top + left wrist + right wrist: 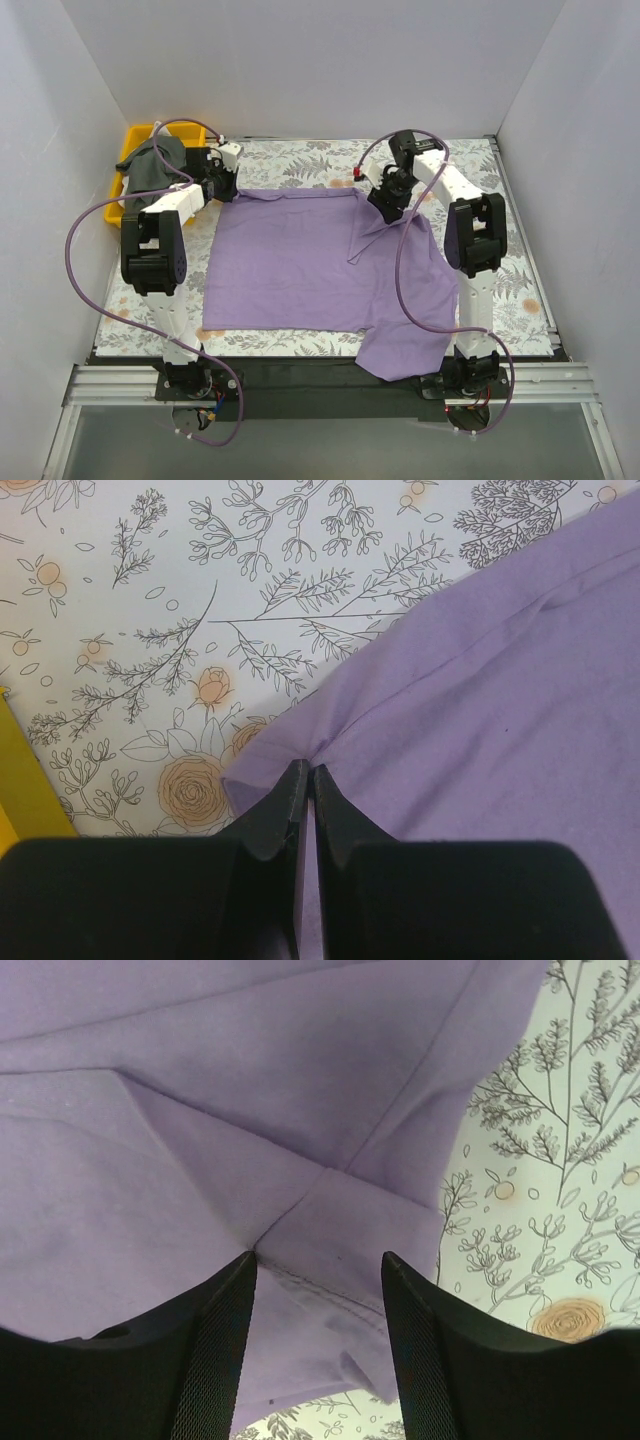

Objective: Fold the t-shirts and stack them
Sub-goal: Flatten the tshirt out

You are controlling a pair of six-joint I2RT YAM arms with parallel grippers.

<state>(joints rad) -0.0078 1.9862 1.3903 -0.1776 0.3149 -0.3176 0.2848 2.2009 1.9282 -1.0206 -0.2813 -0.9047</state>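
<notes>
I see the left gripper (pixel 305 776) pinched tight on the purple shirt (pixel 300 265) at its ten-o'clock corner; the right gripper (pixel 318 1260) hangs half-open over the one-o'clock fold.

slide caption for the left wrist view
Left gripper, jaws shut, pinching an edge of the lilac t-shirt on the floral table

Bright, even, diffuse light fills every view, shadows soft and faint (darkest beneath the arms (pixel 155 250)). The left wrist's near fingers (pixel 282 820) blur slightly; the surface (pixel 130 590) print stays crisp.
</notes>
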